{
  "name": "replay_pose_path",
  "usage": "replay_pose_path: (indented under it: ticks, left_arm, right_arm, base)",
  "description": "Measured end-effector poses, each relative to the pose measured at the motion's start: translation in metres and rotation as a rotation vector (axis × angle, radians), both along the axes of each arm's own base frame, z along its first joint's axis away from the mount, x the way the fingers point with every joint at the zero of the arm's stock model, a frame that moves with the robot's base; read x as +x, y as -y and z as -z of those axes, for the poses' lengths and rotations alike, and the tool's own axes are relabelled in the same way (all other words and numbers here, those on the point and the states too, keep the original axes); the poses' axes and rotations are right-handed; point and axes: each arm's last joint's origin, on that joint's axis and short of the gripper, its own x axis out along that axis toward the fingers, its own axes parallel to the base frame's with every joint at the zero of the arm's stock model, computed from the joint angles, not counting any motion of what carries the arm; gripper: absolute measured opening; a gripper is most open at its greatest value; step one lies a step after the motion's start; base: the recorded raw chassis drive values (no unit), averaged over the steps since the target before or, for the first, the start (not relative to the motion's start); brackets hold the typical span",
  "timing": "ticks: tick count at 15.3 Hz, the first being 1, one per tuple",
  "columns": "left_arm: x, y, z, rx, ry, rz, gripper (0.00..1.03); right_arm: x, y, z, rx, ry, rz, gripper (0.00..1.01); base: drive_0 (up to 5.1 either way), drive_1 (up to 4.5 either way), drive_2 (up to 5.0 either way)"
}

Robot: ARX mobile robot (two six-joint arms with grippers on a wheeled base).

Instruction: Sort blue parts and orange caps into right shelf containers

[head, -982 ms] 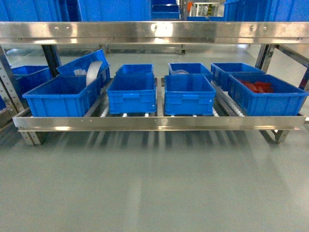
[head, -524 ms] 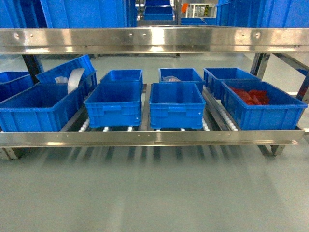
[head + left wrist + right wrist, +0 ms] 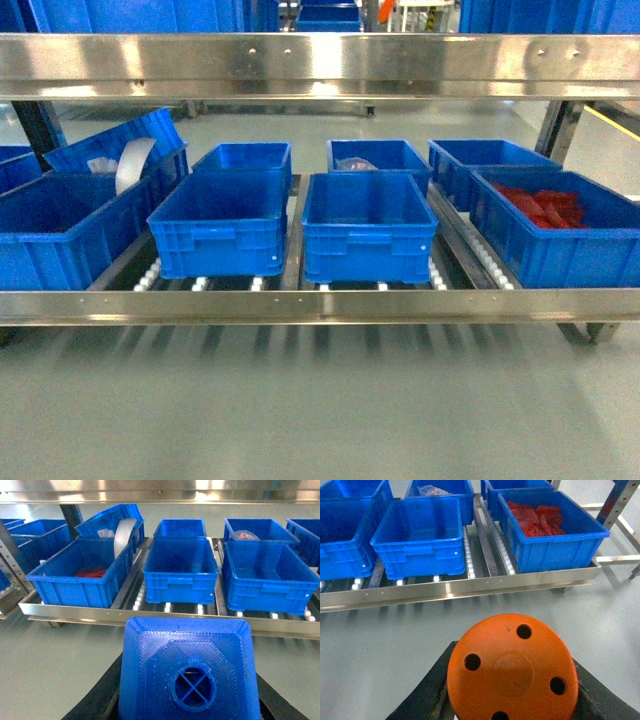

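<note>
A blue part [image 3: 190, 670] with a round crossed knob fills the bottom of the left wrist view. My left gripper [image 3: 189, 695] is shut on it, black fingers [image 3: 107, 695] at its sides. In the right wrist view an orange cap [image 3: 512, 667] with holes in its flat top sits in my right gripper [image 3: 512, 700], which is shut on it. Ahead stands the steel shelf [image 3: 320, 305] with blue containers: two empty ones in the front middle [image 3: 218, 240] [image 3: 368, 240] and one at the right [image 3: 570, 255] holding red pieces. Neither gripper shows in the head view.
A second row of crates [image 3: 245, 157] stands behind the front row, and a tilted crate [image 3: 120, 150] leans at the left with a white strip in it. An upper steel rail [image 3: 320, 65] spans above the crates. Grey floor lies between me and the shelf.
The shelf and crates have grown larger in the head view and the left ones have slid leftwards: the view has come nearer to the shelf.
</note>
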Motion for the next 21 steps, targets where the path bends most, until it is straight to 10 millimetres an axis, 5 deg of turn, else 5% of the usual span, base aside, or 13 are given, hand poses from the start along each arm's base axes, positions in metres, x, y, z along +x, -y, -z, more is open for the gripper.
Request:
replay_pose_path:
  ticks: [9, 17, 21]
  left_arm:
    - [0.0004, 0.0001, 0.0009, 0.000, -0.005, 0.001, 0.44]
    - [0.0005, -0.0001, 0.0003, 0.000, -0.002, -0.001, 0.44]
    - [0.0001, -0.0007, 0.0008, 0.001, -0.006, -0.004, 0.44]
  right_arm:
    - [0.0000, -0.0003, 0.0000, 0.001, 0.002, -0.002, 0.43]
    - [-0.0002, 0.0003, 0.0005, 0.001, -0.004, 0.003, 0.43]
    - [-0.0002, -0.0001, 0.0005, 0.007, -0.003, 0.001, 0.43]
  base:
    - [0.1, 4.07, -4.0]
    - [0.0, 0.00, 0.0]
    - [-0.1, 4.08, -4.2]
